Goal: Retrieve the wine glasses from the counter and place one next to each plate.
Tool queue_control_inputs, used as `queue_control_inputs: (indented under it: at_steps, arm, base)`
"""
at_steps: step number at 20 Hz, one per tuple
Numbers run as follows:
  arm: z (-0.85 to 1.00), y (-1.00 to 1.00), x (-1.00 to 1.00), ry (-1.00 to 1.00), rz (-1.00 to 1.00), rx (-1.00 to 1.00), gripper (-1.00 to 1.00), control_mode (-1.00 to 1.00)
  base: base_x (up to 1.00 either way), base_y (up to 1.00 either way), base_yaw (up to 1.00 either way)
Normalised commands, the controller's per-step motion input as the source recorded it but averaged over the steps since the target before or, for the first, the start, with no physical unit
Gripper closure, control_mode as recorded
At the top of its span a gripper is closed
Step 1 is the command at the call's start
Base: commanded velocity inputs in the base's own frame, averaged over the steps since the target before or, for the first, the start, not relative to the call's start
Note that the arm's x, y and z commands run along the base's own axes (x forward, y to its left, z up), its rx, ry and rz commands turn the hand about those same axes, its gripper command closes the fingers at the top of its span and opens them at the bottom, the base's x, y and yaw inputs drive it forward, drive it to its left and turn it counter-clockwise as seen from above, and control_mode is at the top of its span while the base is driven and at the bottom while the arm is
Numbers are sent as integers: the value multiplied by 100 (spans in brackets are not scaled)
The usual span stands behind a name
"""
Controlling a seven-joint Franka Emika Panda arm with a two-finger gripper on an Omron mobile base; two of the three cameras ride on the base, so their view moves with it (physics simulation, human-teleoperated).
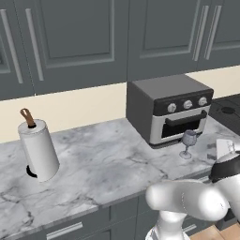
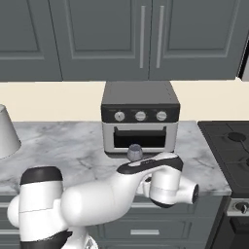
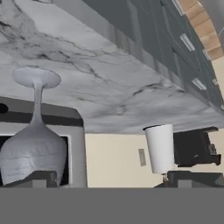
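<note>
Nearest the hand camera, a wine glass [image 3: 34, 146] fills the lower left of that rolled-over view, its bowl close to the lens, its thin stem and round foot reaching toward the marble counter [image 3: 109, 83] it stands on. Two dark fingertips [image 3: 41, 178] rise at the bottom of the same view, one right beside the bowl and the other far over by the paper towel roll [image 3: 160, 148]; the gripper [image 3: 111, 180] stands wide open and holds nothing. The near fingertip looks very close to the glass, though whether it touches is hard to tell from this angle.

From the left base view the glass [image 1: 188, 143] stands upright on the counter [image 1: 103, 164] just in front of the toaster oven [image 1: 171, 108], near the middle of the oven's door. The white arm's wrist sits low at the counter's front edge, to the right of the glass. A paper towel roll [image 1: 38, 149] on a dark holder stands well apart at the left end of the worktop.

From the right base view the bowl of the glass [image 2: 134, 152] peeks above the robot's forearm, in front of the oven door [image 2: 140, 138]. A black stove [image 2: 228, 146] adjoins the counter on the right.
</note>
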Motion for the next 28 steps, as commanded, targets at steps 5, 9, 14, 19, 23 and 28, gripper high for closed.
queue_control_inputs:
  at_steps: [5, 9, 14, 19, 23, 28]
  arm:
    - [-26, 0, 16, 0, -5, 0, -100, -100]
    - [-16, 0, 22, 0, -2, 0, -100, -100]
    - [-8, 0, 21, 0, 0, 1, -100, -100]
    - [-8, 0, 30, 0, 0, 5, -100, -100]
    - [-14, 0, 42, 0, 0, 13, -100, -100]
    - [-7, 0, 8, 0, 0, 11, -100, -100]
  base:
    - [0, 0, 0]
    - [0, 0, 0]
    - [0, 0, 0]
    - [0, 0, 0]
    - [0, 0, 0]
    - [0, 0, 0]
